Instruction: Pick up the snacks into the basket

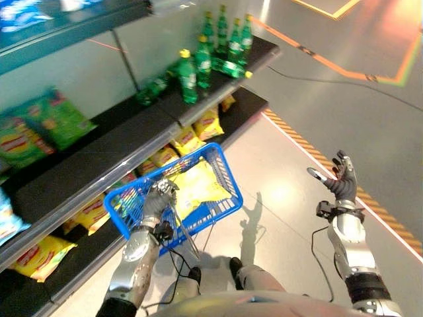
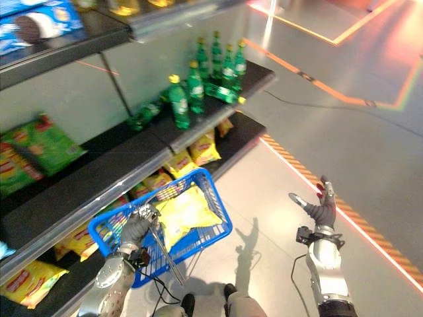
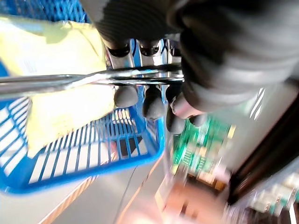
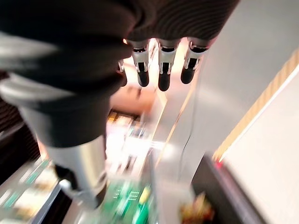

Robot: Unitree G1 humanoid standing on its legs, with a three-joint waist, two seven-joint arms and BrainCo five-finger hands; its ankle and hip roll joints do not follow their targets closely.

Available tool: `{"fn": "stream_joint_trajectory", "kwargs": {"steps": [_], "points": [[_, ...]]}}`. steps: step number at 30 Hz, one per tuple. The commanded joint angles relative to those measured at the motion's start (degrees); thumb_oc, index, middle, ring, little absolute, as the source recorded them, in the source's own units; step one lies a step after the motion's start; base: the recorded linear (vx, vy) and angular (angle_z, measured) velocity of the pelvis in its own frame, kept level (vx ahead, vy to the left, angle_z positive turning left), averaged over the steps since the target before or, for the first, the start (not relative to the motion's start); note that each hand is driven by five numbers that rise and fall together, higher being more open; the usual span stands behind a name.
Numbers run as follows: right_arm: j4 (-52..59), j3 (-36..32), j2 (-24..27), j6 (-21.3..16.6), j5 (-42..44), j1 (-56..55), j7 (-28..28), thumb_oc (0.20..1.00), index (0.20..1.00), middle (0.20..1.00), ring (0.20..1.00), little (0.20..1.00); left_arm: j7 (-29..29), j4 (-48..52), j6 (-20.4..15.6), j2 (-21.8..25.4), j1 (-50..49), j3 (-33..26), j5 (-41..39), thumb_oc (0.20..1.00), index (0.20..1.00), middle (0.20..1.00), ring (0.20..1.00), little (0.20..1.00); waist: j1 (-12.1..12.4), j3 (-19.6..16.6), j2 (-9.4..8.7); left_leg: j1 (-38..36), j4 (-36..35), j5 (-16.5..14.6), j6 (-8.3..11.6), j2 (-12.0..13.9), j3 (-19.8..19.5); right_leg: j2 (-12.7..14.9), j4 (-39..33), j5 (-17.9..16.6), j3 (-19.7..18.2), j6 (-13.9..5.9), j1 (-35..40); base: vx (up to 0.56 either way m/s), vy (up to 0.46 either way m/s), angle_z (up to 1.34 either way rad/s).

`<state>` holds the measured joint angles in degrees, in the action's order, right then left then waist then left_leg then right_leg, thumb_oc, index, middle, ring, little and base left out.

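Pretty tight on the left: the blue basket (image 1: 198, 191) hangs right up against the shelf unit (image 1: 132, 142), blocking the lower chip bags (image 1: 188, 140). Green bottles (image 1: 218, 46) crowd the far shelf end. Open floor (image 1: 297, 105) on the right, loads of space.

You're in a shop: black tiered shelving (image 1: 142, 135) stocked with green plastic bottles (image 1: 188, 78) above yellow snack bags (image 1: 208, 123).

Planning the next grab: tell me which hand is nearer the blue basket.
Left. The left hand is curled round the metal handle of the blue basket; the right hand hangs open over the floor, well off to its right.
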<state>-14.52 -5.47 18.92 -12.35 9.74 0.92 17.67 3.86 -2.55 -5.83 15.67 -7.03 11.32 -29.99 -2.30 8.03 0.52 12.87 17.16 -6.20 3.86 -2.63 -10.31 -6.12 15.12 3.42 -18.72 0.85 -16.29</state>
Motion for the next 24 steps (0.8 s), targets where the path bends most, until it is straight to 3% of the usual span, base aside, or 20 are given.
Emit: {"fn": "stream_joint_trajectory", "kwargs": {"steps": [1,4,5,6,7,8,9,10,11,12,13,14,16,17,18,19,20,21,23,24], "points": [[2.15,2.03,1.58,-2.35,-0.59,6.21,-0.37,1.0,1.0,1.0,1.0,1.0,-0.28,9.32,-7.37,0.18,2.95,-3.88,2.18,0.2,0.2,0.2,0.2,0.2,5.5,-0.7,0.79,3.3,-20.98,12.64,-3.53,-7.77,2.95,-3.82,-14.62,-1.16,-3.04,-5.83,16.7,0.34,-0.085,-0.91],[2.93,2.62,1.53,-1.83,-1.01,6.45,-1.22,1.0,1.0,1.0,1.0,1.0,1.1,9.33,-7.82,-0.64,3.13,-5.29,1.96,0.2,0.2,0.2,0.2,0.2,7.78,-0.79,0.35,6.3,-20.17,13.78,-4.45,-8.15,8.56,-3.24,-15.46,1.79,-5.32,-5.47,22.87,0.53,-0.023,-1.23],[4.22,3.15,1.26,-1.42,-1.47,6.74,-1.92,1.0,1.0,1.0,1.0,1.0,2.05,9.36,-8.11,-0.77,2.99,-6.03,1.77,0.2,0.2,0.2,0.2,0.2,8.71,-1.43,-0.25,4.71,-18.97,14.16,-6.94,-7.59,10.3,-2.93,-13.91,4.14,-5.69,-5.11,24.46,0.48,0.026,-0.94],[4.25,3.15,1.23,-1.4,-1.48,6.73,-1.92,1.0,1.0,1.0,1.0,1.0,2.06,9.36,-8.11,-0.74,2.99,-6.03,1.77,0.2,0.2,0.2,0.2,0.2,8.83,-1.39,-0.34,4.63,-19.0,14.13,-6.98,-7.61,10.44,-2.87,-13.79,4.26,-5.81,-5.14,24.47,0.64,0.043,-1.23],[4.09,3.68,0.94,-1.58,-1.61,7.4,-2.62,1.0,1.0,1.0,1.0,1.0,2.75,9.49,-8.28,-0.67,3.08,-6.41,2.29,0.2,0.2,0.2,0.2,0.2,9.37,-2.3,-2.36,4.12,-18.18,13.54,-8.08,-7.23,10.81,-1.49,-10.33,5.36,-5.43,-6.34,24.06,0.33,0.009,-0.8],[4.07,3.68,0.89,-1.61,-1.6,7.41,-2.63,1.0,1.0,1.0,1.0,1.0,2.76,9.5,-8.28,-0.63,3.07,-6.41,2.29,0.2,0.2,0.2,0.2,0.2,9.4,-2.37,-2.49,4.22,-18.1,13.48,-8.09,-7.29,10.88,-1.44,-10.11,5.55,-5.45,-6.34,23.92,0.77,-0.087,-0.47],[4.03,3.52,0.8,-1.98,-1.76,6.7,-3.63,1.0,1.0,1.0,1.0,1.0,3.16,8.85,-7.64,-0.31,3.38,-6.37,3.31,0.2,0.2,0.2,0.2,0.2,9.75,-3.28,-5.41,2.54,-16.53,10.94,-8.56,-7.75,10.27,0.13,-0.79,-1.67,-3.43,-10.83,22.27,0.44,-0.101,-0.07],[4.02,3.51,0.74,-1.99,-1.77,6.7,-3.63,1.0,1.0,1.0,1.0,1.0,3.19,8.86,-7.63,-0.25,3.39,-6.36,3.33,0.2,0.2,0.2,0.2,0.2,9.67,-3.33,-5.5,2.66,-16.43,10.9,-8.5,-7.77,10.2,0.08,-0.57,-1.6,-3.3,-10.74,22.12,0.72,-0.225,-0.05],[4.24,3.88,0.49,-1.62,-1.24,7.62,-3.93,1.0,1.0,1.0,1.0,1.0,3.89,9.37,-7.34,0.5,4.05,-6.82,2.84,0.2,0.2,0.2,0.2,0.2,9.24,-1.89,-5.29,-1.51,-16.14,8.8,-8.36,-6.31,7.97,-1.12,14.15,-11.8,1.05,-15.85,14.3,0.27,-0.135,-0.02],[4.22,3.89,0.5,-1.62,-1.22,7.69,-3.95,1.0,1.0,1.0,1.0,1.0,3.9,9.4,-7.31,0.49,4.08,-6.86,2.83,0.2,0.2,0.2,0.2,0.2,9.04,-1.86,-5.32,-1.41,-16.16,8.88,-8.3,-6.38,7.82,-1.14,14.62,-11.66,1.28,-15.85,13.99,0.59,-0.129,0.22],[4.58,4.22,0.02,-1.74,-0.75,7.45,-4.62,1.0,1.0,1.0,1.0,1.0,3.75,9.51,-7.03,0.71,4.23,-6.67,2.71,0.2,0.2,0.2,0.2,0.2,7.61,-0.38,-3.44,-5.31,-15.26,6.85,-8.6,-4.74,4.88,-1.28,26.2,-12.14,6.44,-15.84,8.77,0.3,-0.006,0.36],[4.59,4.24,0.04,-1.73,-0.76,7.49,-4.62,1.0,1.0,1.0,1.0,1.0,3.75,9.5,-7.03,0.68,4.27,-6.7,2.71,0.2,0.2,0.2,0.2,0.2,7.53,-0.44,-3.32,-5.09,-15.25,7.01,-8.52,-4.62,4.79,-1.4,26.23,-12.32,6.55,-15.84,8.52,0.52,0.011,0.71],[4.68,4.45,-0.6,-1.23,-1.28,6.89,-4.37,1.0,1.0,1.0,1.0,1.0,3.77,8.77,-6.7,0.81,4.68,-6.4,3.41,0.2,0.2,0.2,0.2,0.2,6.91,-0.32,-1.64,-7.98,-14.75,5.44,-8.87,-4.06,1.66,0.54,29.56,-7.95,10.52,-12.1,3.52,0.51,-0.024,0.81],[4.72,4.24,-0.82,-1.05,-1.03,6.96,-4.55,1.0,1.0,1.0,1.0,1.0,3.39,9.26,-6.69,0.93,4.75,-6.58,2.75,0.2,0.2,0.2,0.2,0.2,6.55,-0.35,-0.68,-11.26,-14.74,3.87,-8.53,-3.61,-1.4,6.45,22.88,-2.53,13.19,-7.53,-0.3,0.48,-0.066,0.78],[4.73,4.25,-0.8,-1.05,-1.02,6.97,-4.55,1.0,1.0,1.0,1.0,1.0,3.39,9.28,-6.67,0.92,4.74,-6.59,2.74,0.2,0.2,0.2,0.2,0.2,6.27,-0.36,-0.54,-11.25,-14.8,4.0,-8.48,-3.51,-1.71,6.46,22.56,-2.71,13.53,-7.48,-0.13,0.49,-0.095,0.96],[4.71,4.14,-0.72,-1.22,-0.95,6.82,-4.71,1.0,1.0,1.0,1.0,1.0,3.08,9.28,-6.75,0.77,4.52,-6.42,2.55,0.2,0.2,0.2,0.2,0.2,5.52,-0.42,-0.16,-13.14,-15.32,3.12,-8.15,-3.7,-3.65,6.11,17.64,-1.27,13.52,-6.84,-1.03,0.29,-0.108,0.75],[5.2,3.39,-0.59,-1.34,-0.95,5.94,-4.76,1.0,1.0,1.0,1.0,1.0,2.68,9.04,-6.69,0.85,4.55,-5.87,2.55,0.2,0.2,0.2,0.2,0.2,4.42,-0.52,-0.65,-14.23,-15.75,2.57,-7.55,-4.36,-5.74,4.16,11.67,0.49,11.0,-7.37,-0.73,0.53,-0.278,0.75],[6.11,2.01,-0.05,-1.75,-1.08,4.67,-4.45,1.0,1.0,1.0,1.0,1.0,1.59,8.8,-6.85,1.32,5.12,-5.32,2.16,0.2,0.2,0.2,0.2,0.2,3.5,-0.59,-1.05,-14.86,-16.51,2.39,-6.38,-5.1,-9.64,4.7,-3.11,-1.19,6.28,-8.14,-0.58,0.39,-0.236,0.64],[6.75,1.63,0.11,-1.93,-1.28,3.92,-4.48,1.0,1.0,1.0,1.0,1.0,1.19,9.2,-7.23,1.42,4.8,-5.26,1.72,0.2,0.2,0.2,0.2,0.2,2.85,-0.79,-0.47,-15.81,-16.51,1.51,-6.14,-5.07,-12.32,6.68,-8.74,-4.14,5.04,-9.1,-0.71,0.36,-0.202,1.63],[7.89,0.99,0.11,-1.81,-1.68,2.46,-4.81,1.0,1.0,1.0,1.0,1.0,0.88,9.13,-7.38,1.59,4.56,-5.05,1.67,0.2,0.2,0.2,0.2,0.2,1.58,-0.98,-0.17,-16.97,-16.65,1.09,-5.82,-5.37,-14.86,6.76,-11.84,-6.12,1.02,-10.09,-1.4,0.45,-0.281,1.77]]}}
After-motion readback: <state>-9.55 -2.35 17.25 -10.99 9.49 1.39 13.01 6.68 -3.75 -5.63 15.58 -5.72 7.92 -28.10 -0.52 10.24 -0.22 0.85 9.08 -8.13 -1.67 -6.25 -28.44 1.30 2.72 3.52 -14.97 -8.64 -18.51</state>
